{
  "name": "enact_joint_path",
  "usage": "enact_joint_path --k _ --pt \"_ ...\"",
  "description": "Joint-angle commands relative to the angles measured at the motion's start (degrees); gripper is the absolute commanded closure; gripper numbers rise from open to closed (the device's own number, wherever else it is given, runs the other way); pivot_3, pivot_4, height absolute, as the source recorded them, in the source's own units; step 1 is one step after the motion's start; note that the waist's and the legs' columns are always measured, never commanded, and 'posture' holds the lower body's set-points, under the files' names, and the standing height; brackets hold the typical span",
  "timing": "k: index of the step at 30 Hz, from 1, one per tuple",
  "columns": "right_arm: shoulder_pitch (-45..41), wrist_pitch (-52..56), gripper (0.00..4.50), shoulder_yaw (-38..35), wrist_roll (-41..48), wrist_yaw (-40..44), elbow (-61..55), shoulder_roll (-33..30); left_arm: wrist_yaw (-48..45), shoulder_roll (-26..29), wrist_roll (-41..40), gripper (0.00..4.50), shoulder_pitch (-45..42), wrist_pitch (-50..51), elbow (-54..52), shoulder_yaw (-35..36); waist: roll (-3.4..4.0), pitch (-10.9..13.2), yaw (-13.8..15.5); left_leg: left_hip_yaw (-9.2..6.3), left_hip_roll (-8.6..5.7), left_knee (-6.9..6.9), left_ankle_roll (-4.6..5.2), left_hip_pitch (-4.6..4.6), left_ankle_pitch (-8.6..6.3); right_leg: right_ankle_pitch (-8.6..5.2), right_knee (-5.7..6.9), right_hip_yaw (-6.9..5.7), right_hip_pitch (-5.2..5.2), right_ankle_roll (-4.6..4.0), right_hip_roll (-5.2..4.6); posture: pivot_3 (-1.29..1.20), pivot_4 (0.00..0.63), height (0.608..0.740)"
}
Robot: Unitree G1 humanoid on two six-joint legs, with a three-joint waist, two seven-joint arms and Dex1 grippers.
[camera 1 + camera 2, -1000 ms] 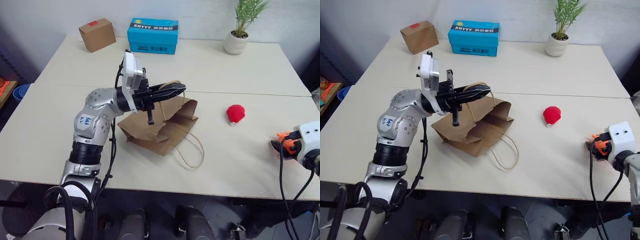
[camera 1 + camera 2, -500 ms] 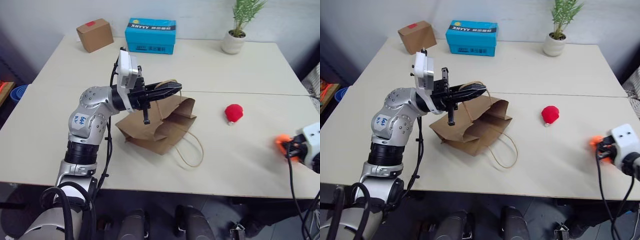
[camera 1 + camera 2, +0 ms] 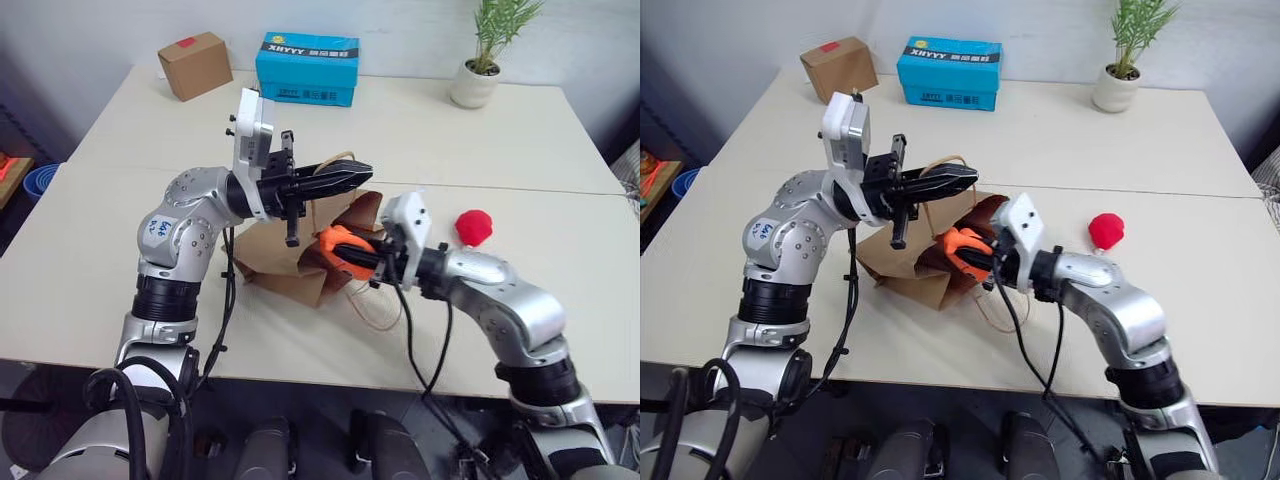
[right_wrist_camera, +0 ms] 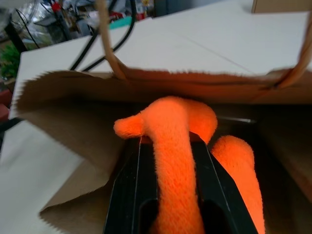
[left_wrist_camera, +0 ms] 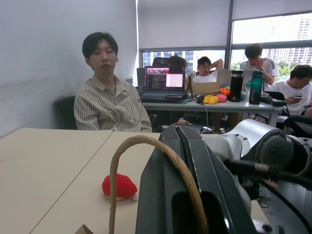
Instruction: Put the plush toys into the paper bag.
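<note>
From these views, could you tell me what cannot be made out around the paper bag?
- Paper bag interior: dark in the right wrist view, blocked by the orange plush toy.
- Left gripper on the bag's handle: its fingers cover the contact.
- Red plush toy: white part too small in the head views.

Pale table (image 3: 567, 336) (bag (image 3: 275, 265), red plush (image 3: 472, 226), boxes, plant)

arms (image 3: 185, 235): silver metal, black joints — blue label on left | white wrist cameras | black cables
</note>
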Motion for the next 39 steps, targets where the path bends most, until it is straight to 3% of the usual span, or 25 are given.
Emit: enact_joint_path --k 1,7,9,16,21,26,30,33,35,39 --pt "-3.1 -4.69 4.35 4.02 -5.93 -0.4 5.1 1.81 -0.43 -0.49 -2.12 4.5 -0.41 0.36 -1.95 1.0 0.0 0.0 -0.26 0.03 -0.01 0.0 0.03 -0.01 0.01 0.03 -0.03 0.01 0.0 0.05 0.0 0.0 0.15 0.74" --pt "-9.79 -14.06 4.35 7.34 -12.7 -0.63 21.33 10.0 -1.57 -1.2 -3.07 4.5 0.28 1.05 -1.77 0.91 0.0 0.0 -1.57 0.03 0.04 0.01 0.0 0.01 0.05 0.04 0.03 0.03 0.0 0.08 0.05 0.0 0.15 0.74" --pt "-10.48 -14.34 4.35 4.63 -9.99 0.9 23.74 12.91 -1.76 -1.5 -2.83 4.5 0.18 0.79 -1.42 0.79 0.0 0.0 -1.74 0.03 0.09 -0.02 -0.03 0.02 0.06 0.04 0.03 0.02 -0.02 0.06 0.07 0.0 0.15 0.74" --pt "-8.99 -14.8 1.88 1.19 -8.13 8.39 18.97 8.55 -2.09 -1.22 -2.17 4.5 0.07 -0.4 0.35 1.61 0.0 0.0 -1.48 0.01 0.08 -0.02 -0.04 0.01 0.06 0.03 0.03 0.04 -0.01 0.05 0.01 0.0 0.15 0.74" --pt "-2.3 -9.94 0.14 -7.93 1.37 16.3 9.98 -0.99 -2.21 -0.35 -2.09 4.5 0.46 -0.64 0.41 2.14 0.0 0.0 -1.24 -0.02 0.06 -0.02 -0.01 0.01 0.05 0.03 0.0 0.01 0.01 0.06 -0.02 0.0 0.15 0.74" --pt "12.05 -12.72 0.03 -19.94 5.39 18.49 2.52 -9.71 -1.93 0.39 -1.81 4.5 0.95 -0.91 -0.31 2.31 -0.01 0.0 -0.95 -0.01 0.07 -0.06 0.02 0.01 0.03 0.03 -0.1 -0.01 0.04 0.06 -0.03 0.0 0.15 0.74" --pt "26.67 -22.36 0.03 -31.41 0.78 15.91 2.89 -11.92 -1.27 0.73 -2.06 4.5 1.25 -0.84 -1.28 2.68 -0.01 0.0 -0.77 0.08 0.08 -0.08 0.02 0.12 0.03 0.04 -0.02 0.06 0.06 0.07 0.0 0.0 0.15 0.74" --pt "34.88 -29.27 0.03 -35.93 -4.15 13.22 5.56 -12.59 -0.81 0.68 -1.84 4.5 1.16 -1.06 -1.55 2.55 -0.01 0.0 -0.07 0.12 0.08 -0.11 0.01 0.2 0.02 0.04 -0.05 0.11 0.13 0.07 0.03 0.0 0.15 0.74" --pt "35.81 -31.55 0.03 -37.1 -7.03 8.79 6.27 -12.07 -0.76 0.87 -1.63 4.5 1.22 -1.24 -1.79 2.46 -0.01 0.01 -0.35 0.25 0.05 -0.1 0.02 0.27 0.03 0.08 -0.04 0.23 0.14 0.15 0.05 0.0 0.15 0.74" --pt "27.5 -28.64 0.03 -33.81 -10.39 2.13 10.23 -13.15 -0.54 0.9 -1.1 4.5 1.05 -1.55 -1.51 2.1 0.0 0.01 -1.68 0.53 0.1 -0.1 0.02 0.54 0.05 0.12 -0.02 0.43 0.15 0.2 -0.1 0.0 0.15 0.74"
